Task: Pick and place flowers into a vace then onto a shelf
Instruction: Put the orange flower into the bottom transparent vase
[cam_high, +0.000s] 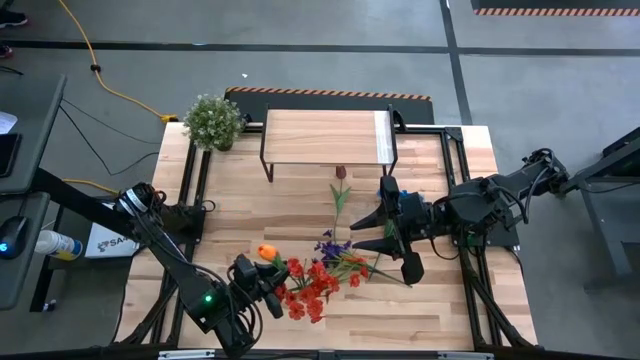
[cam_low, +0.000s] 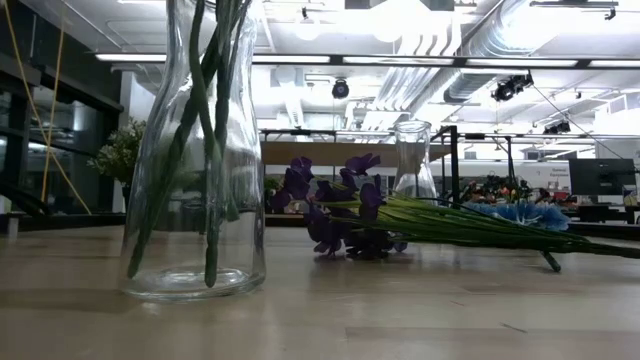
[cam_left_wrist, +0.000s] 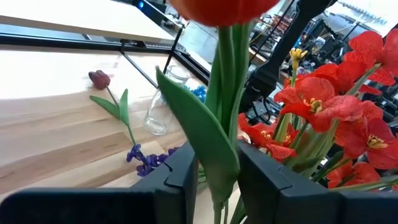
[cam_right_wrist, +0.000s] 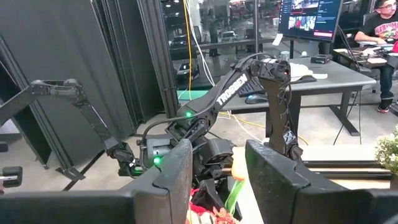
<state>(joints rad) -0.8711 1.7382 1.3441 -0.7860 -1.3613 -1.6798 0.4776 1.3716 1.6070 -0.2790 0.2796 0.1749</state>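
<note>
A clear glass vase (cam_low: 195, 150) stands near the table's front edge with several green stems in it. Red flowers (cam_high: 310, 285) and an orange flower (cam_high: 266, 253) rise above it. My left gripper (cam_high: 262, 272) is open at these blooms, and the orange flower's stem (cam_left_wrist: 225, 124) runs up between its fingers. My right gripper (cam_high: 362, 232) hangs open well above the table's middle, holding nothing. Purple flowers (cam_high: 330, 245) and a blue flower (cam_low: 520, 213) lie flat on the tabletop. A maroon flower (cam_high: 340, 185) lies in front of the shelf (cam_high: 325, 137). My left gripper (cam_left_wrist: 217, 186) has a finger (cam_left_wrist: 183, 180) on each side of the orange flower's stem, below the bloom, and comes at it about level. A leaf (cam_left_wrist: 199, 130) crosses in front of one finger. I cannot tell whether the fingers touch the stem.
A second, smaller glass vase (cam_low: 413, 160) stands empty farther back on the table. A bushy potted plant (cam_high: 213, 120) sits at the far left corner beside the shelf. Bare wood shows at the table's left side and right front.
</note>
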